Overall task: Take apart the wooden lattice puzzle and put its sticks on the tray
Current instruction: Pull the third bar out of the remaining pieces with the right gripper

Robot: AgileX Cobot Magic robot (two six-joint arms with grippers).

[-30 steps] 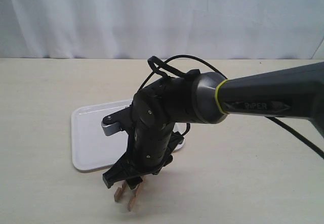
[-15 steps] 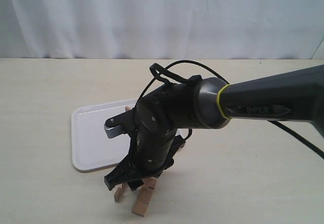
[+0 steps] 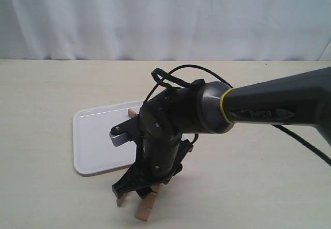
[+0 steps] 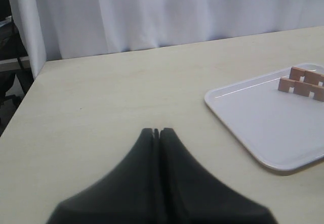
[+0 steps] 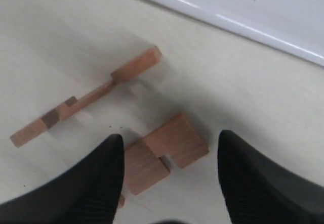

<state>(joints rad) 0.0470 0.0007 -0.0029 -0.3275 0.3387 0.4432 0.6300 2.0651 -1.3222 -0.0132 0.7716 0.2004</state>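
Left gripper [image 4: 157,133] sits over bare table [image 4: 101,92], fingers pressed together with nothing in them. Two sticks [image 4: 302,82] lie on the white tray [image 3: 93,141] near its back rim. The other two [image 5: 83,98] are on the table just beside the tray, and the right gripper [image 5: 169,138] hangs spread wide around one of them.

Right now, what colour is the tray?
White; the tray shows best in the left wrist view.
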